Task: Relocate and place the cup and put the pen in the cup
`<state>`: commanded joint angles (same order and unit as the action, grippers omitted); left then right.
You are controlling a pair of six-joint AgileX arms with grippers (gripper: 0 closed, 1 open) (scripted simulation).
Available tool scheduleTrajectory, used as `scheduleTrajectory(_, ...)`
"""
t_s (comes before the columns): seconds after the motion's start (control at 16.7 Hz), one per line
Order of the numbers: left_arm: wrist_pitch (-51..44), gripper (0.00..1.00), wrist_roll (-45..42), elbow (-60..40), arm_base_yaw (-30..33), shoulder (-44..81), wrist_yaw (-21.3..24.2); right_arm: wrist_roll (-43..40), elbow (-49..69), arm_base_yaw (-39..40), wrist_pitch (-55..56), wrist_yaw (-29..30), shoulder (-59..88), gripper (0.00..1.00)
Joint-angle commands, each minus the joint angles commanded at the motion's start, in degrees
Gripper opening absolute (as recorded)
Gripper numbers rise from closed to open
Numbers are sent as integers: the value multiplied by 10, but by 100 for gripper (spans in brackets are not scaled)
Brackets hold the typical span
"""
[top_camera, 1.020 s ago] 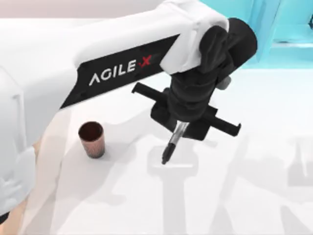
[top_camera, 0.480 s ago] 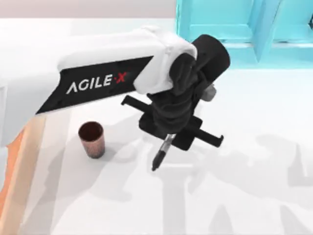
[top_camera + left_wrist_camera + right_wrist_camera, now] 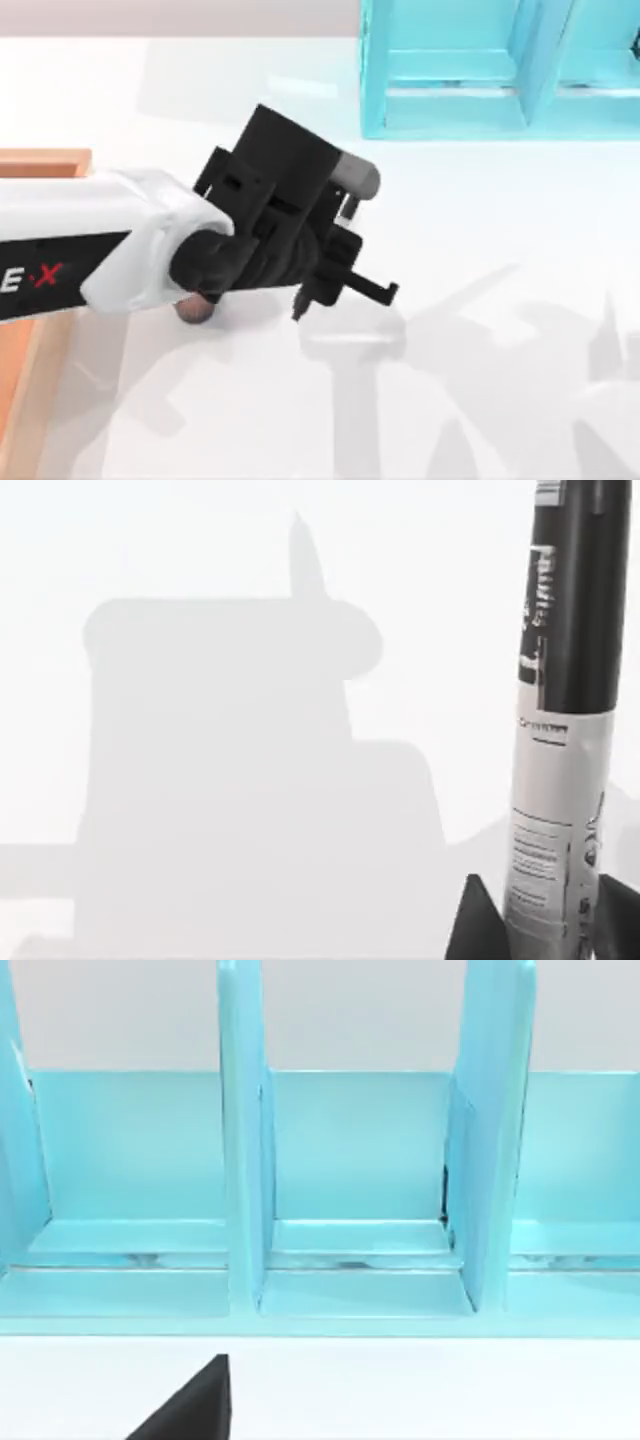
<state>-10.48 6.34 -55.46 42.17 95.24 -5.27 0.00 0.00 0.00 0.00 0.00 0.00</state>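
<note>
My left gripper (image 3: pixel 318 290) is clamped on the pen (image 3: pixel 560 730), whose label print is unreadable. The cup (image 3: pixel 193 311) peeks from beneath my arm; white table (image 3: pixel 520 400) lies open rightward.

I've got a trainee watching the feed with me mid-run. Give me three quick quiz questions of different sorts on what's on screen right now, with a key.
1. True or false: the left gripper is shut on the pen.
2. Multiple choice: in the top view, the cup is (A) in plain sight at the table's right, (B) mostly hidden under the left arm, with a bit of its base peeking out, (C) inside the blue rack.
3. Fill in: the right wrist view faces the blue rack's open ____.

Key: 1 true; 2 B; 3 compartments.
</note>
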Motion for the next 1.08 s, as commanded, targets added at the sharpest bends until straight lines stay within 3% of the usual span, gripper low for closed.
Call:
scheduleTrajectory(0.3, 172, 0, -39, 178, -28, -86, -6, 0, 0, 0, 0, 0, 0, 100)
scheduleTrajectory(0.78, 564, 0, -94, 406, -77, -320, -49, 0, 0, 0, 0, 0, 0, 100)
scheduleTrajectory(1.08, 668, 0, -92, 499, -114, -410, -55, 0, 0, 0, 0, 0, 0, 100)
